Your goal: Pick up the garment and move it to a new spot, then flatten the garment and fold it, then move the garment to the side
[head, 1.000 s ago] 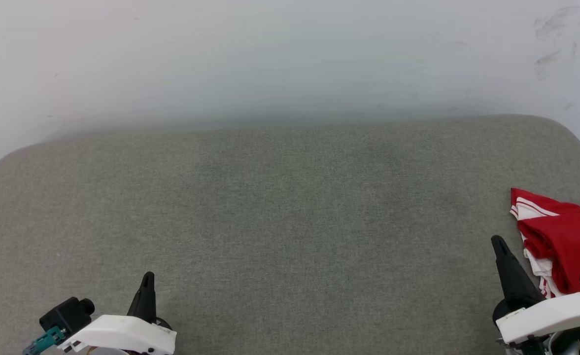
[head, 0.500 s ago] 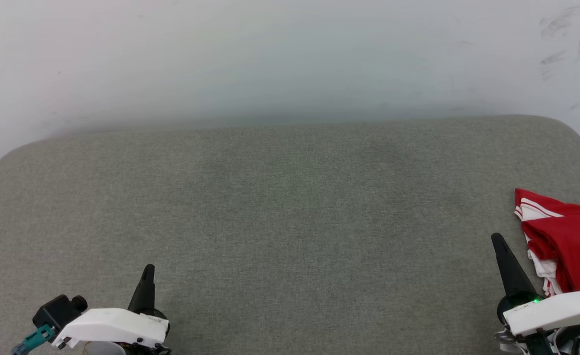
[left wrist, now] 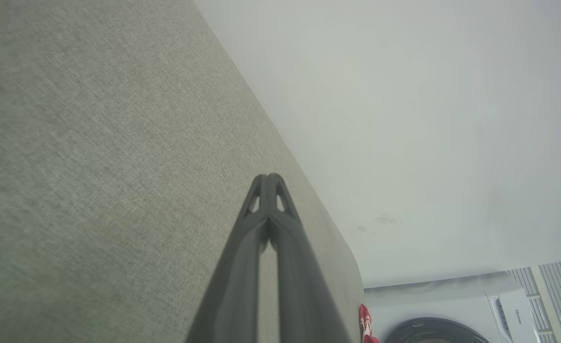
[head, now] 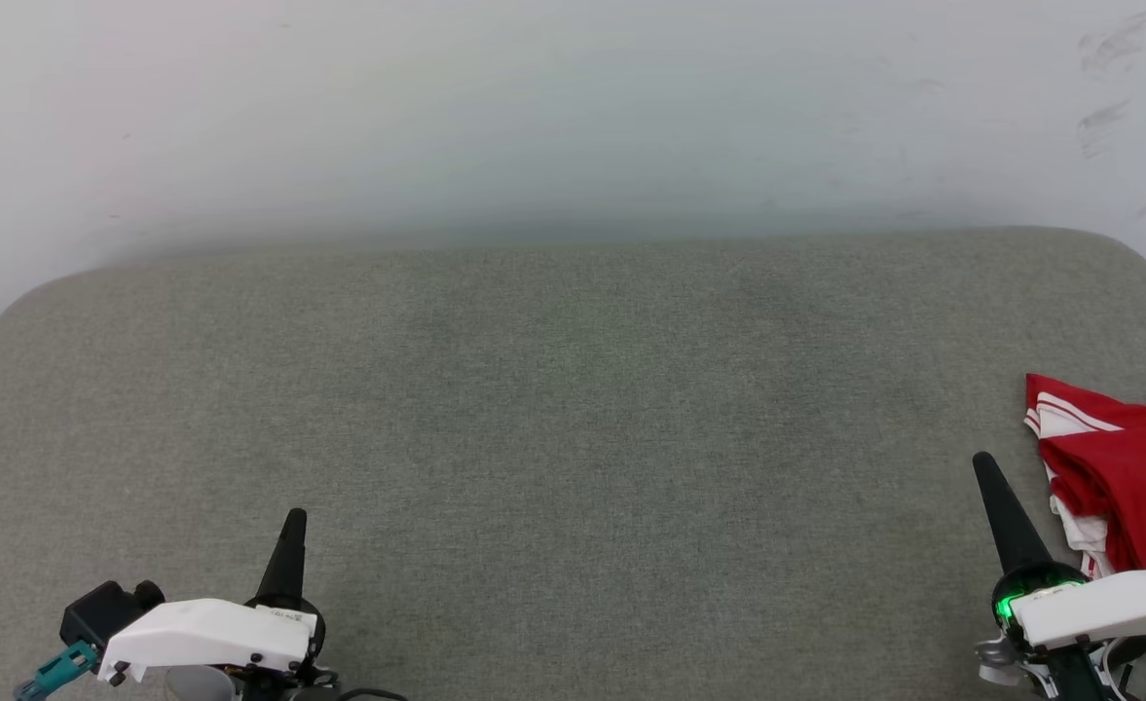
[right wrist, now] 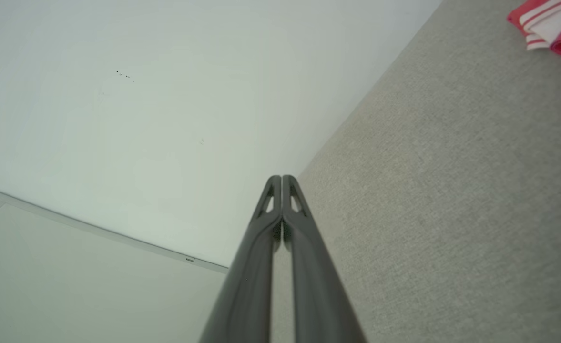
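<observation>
The red garment (head: 1132, 467) lies bunched at the far right edge of the grey cushioned surface (head: 573, 409), with white sleeve fabric and striped trim showing; part runs out of frame. Its corner also appears in the right wrist view (right wrist: 549, 24) and as a small red scrap in the left wrist view (left wrist: 366, 324). My right gripper (head: 983, 465) is shut and empty, just left of the garment, not touching it. My left gripper (head: 294, 521) is shut and empty at the lower left, far from the garment. Both wrist views show fingertips pressed together (left wrist: 269, 180) (right wrist: 281, 180).
A pale wall (head: 573, 107) rises behind the surface's far edge. In the left wrist view a white washing machine (left wrist: 456, 309) stands beyond the surface's end. The surface's corners are rounded.
The camera has turned slightly, shifting the garment rightward in the picture. The left gripper has risen a little in the view, and the right gripper's green light has come into sight.
</observation>
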Controlling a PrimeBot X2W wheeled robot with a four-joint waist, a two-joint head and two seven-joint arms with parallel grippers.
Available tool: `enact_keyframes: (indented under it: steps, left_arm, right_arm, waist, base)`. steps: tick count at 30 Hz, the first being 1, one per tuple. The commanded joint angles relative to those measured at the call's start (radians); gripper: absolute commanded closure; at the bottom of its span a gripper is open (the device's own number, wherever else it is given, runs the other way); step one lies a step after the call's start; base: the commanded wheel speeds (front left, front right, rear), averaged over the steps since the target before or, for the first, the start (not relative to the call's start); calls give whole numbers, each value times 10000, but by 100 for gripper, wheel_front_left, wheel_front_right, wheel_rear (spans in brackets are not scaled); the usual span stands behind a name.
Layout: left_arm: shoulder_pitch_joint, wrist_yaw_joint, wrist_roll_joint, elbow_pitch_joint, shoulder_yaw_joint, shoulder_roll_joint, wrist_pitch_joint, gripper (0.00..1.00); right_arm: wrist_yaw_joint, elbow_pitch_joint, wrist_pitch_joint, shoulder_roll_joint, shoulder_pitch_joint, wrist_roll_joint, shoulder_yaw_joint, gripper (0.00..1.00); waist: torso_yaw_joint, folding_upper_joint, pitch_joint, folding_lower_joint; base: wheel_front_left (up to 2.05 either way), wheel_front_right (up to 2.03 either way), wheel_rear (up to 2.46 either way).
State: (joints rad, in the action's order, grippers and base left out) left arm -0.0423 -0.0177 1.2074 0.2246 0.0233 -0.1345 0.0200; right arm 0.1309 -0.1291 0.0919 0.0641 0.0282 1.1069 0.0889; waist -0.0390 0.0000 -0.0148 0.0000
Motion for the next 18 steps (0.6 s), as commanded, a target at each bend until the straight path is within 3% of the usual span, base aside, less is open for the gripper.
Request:
enact_keyframes:
  steps: [1,18]
  left_arm:
    - [-226,-100,255,-45,-132,38,-86,100]
    - [-396,-469,1571,43,-556,316,-516,100]
  right_arm:
    - [-1,6,31,-11,284,333,45,100]
    - [-1,-399,106,-62,484,1956,121,100]
  waist:
    - [13,0,6,0]
    - [121,0,56,0]
  base:
    - [0,0,0]
    - [0,0,0]
